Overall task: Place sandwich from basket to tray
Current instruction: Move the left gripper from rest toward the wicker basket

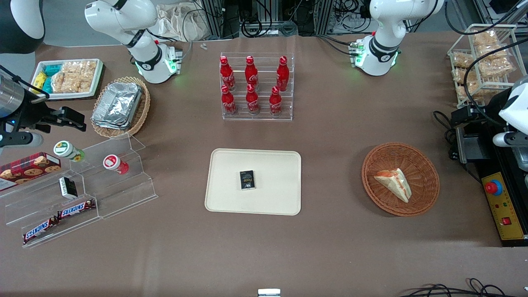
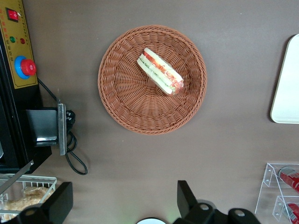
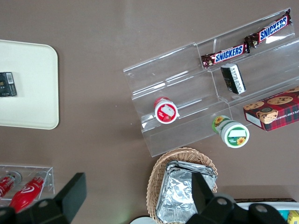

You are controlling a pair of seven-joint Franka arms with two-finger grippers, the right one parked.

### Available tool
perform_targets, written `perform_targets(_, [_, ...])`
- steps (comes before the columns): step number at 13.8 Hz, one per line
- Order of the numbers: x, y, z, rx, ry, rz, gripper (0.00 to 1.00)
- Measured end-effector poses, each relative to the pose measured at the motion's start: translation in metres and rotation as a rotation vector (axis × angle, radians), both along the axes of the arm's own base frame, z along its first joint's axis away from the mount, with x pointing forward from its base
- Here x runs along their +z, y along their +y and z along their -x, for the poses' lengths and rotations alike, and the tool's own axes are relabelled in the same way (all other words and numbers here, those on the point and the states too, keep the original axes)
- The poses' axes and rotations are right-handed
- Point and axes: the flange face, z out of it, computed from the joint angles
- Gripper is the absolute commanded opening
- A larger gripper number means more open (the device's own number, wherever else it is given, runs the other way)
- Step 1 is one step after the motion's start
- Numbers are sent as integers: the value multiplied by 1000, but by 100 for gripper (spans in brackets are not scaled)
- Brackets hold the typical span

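Observation:
The sandwich [image 1: 394,183] is a pale wedge with red and green filling. It lies in the round reddish-brown wicker basket [image 1: 371,165] toward the working arm's end of the table. The left wrist view shows the sandwich [image 2: 160,71] and the basket [image 2: 121,98] from above. The cream tray [image 1: 231,198] lies mid-table with a small black box [image 1: 247,180] on it; its edge shows in the left wrist view [image 2: 287,93]. The left gripper [image 1: 460,117] is open and empty, raised beside the basket, farther from the front camera than it. In the left wrist view the gripper [image 2: 124,200] has its fingers wide apart.
A clear rack of red cola bottles [image 1: 255,86] stands farther back than the tray. A yellow control box with a red button [image 1: 501,206] and a black device [image 2: 44,128] sit beside the basket. A wire rack of snack bags [image 1: 482,57] stands at the back.

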Motion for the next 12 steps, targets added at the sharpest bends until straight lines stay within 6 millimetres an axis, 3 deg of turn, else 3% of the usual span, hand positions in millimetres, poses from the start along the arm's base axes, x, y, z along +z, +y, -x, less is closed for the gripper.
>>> perform_targets(8, [-9,-1,-3,-3,19,1,100])
perform_targets(12, [-33,-4,0,3,31,6,100])
